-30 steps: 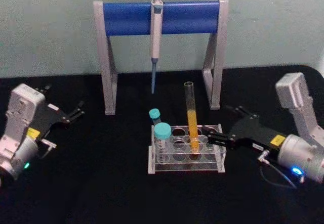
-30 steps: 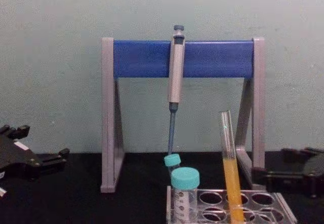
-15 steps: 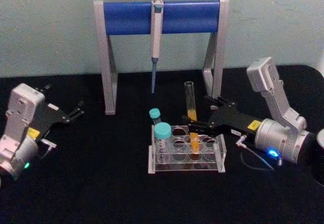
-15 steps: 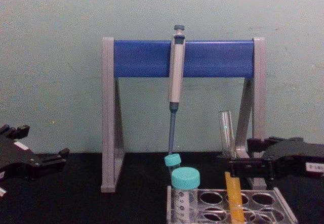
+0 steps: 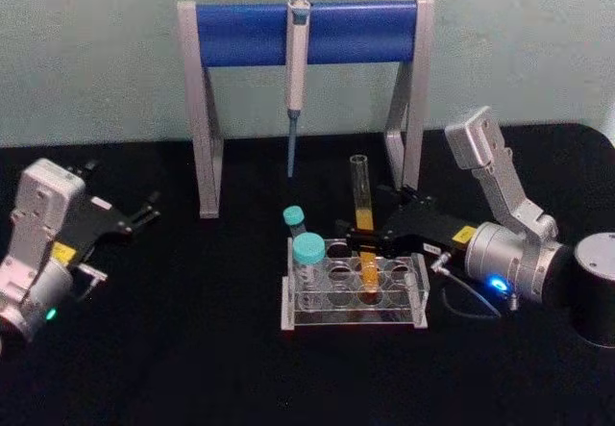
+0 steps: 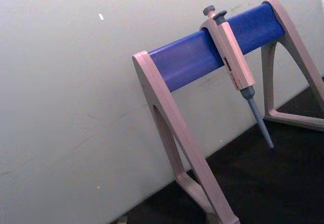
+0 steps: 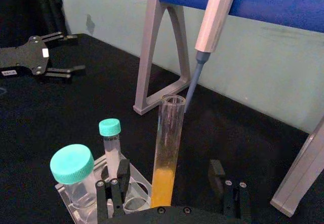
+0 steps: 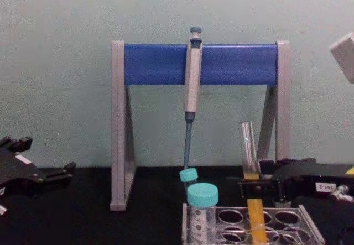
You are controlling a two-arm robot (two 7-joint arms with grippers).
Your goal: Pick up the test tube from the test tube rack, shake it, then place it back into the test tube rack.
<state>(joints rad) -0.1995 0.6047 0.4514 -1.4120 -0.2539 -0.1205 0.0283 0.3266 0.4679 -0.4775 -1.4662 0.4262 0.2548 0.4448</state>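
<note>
**Now: close on the tube, square and gentle**

Right gripper (image 5: pixel 354 237) reaches in from abt 3 o'clock of the test tube (image 5: pixel 363 216). Jaws are wide, one finger ea. side of the glass w/ a gap on both sides in the right wrist view. Nothing is gripped yet. The tube stands near-upright in the test tube rack (image 5: pixel 352 317), in a hole right of the rack's middle, w/ orange liquid in its lower part. The fingers sit near the liquid line, above the rack's top plate.

Step in hand, by the look of it: the grasp.
- **Centre first:** both pads should meet the glass together. An uneven close would likely tip the tube vs the hole rim.
- **Squeeze firm but light:** the glass is likely slick, and the tube is uncapped.
- **Lift straight up:** keep going till the base clears the plate.
- **Keep clear:** teal-capped vials (image 5: pixel 308 249) stand just beside at 9 o'clock of the tube. The pipette (image 5: pixel 296 80) hangs behind at 12.

Left gripper (image 5: pixel 144 216) is parked well apart at 9 o'clock, jaws apart, idle.
</note>
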